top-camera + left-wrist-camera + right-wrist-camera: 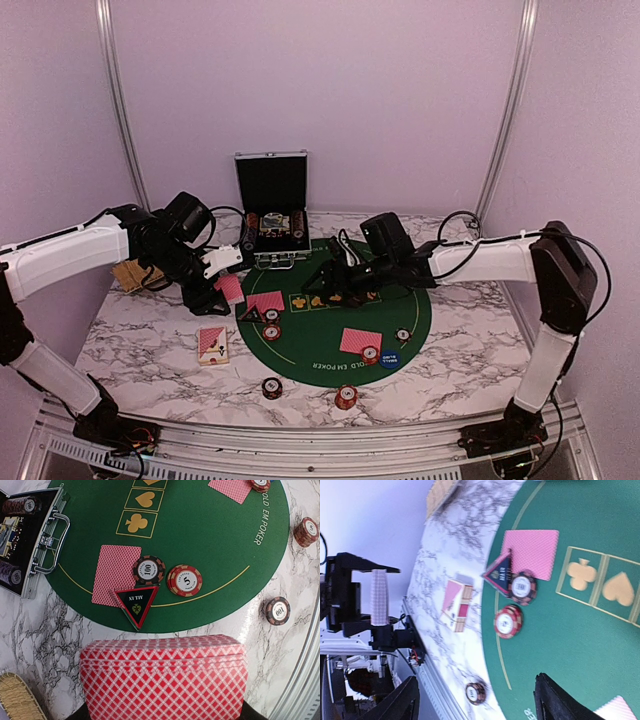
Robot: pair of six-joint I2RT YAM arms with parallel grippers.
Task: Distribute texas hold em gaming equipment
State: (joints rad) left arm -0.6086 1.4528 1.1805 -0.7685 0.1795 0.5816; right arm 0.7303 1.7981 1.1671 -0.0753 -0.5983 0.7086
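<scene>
My left gripper is shut on a deck of red-backed playing cards, held above the marble just left of the round green mat. On the mat's left part lie a face-down card, a black triangular marker and two chips. A second card, more chips and a blue disc lie at the mat's front right. My right gripper hangs open and empty over the mat's back. Two chips sit on the marble in front.
The open black case with chip rows stands behind the mat. A card box lies on the marble at front left. A woven tan tray sits at far left, behind my left arm. A metal rail runs along the table's near edge.
</scene>
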